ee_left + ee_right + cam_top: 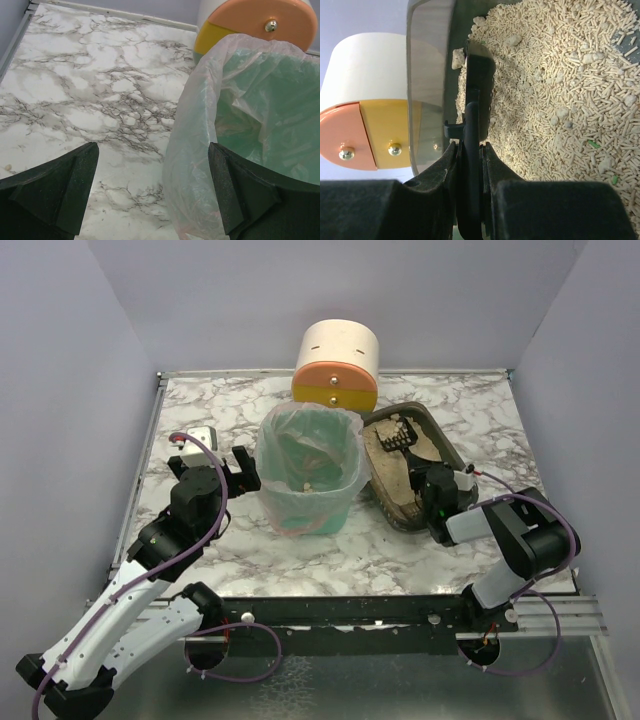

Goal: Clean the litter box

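Note:
The litter box, a dark grey tray of beige pellet litter, lies on the right of the marble table, beside the green bin. In the right wrist view its grey wall stands left of the litter, which holds pale clumps. My right gripper is at the box's near end and is shut on the handle of a black scoop. The scoop's slotted head rests in the litter at the far end. My left gripper is open and empty at the bin's left side.
The green bin with a clear bag liner stands mid-table, a few bits inside. A cream, orange and yellow cylinder lies behind it. A small white camera sits on my left arm. Purple walls enclose the table.

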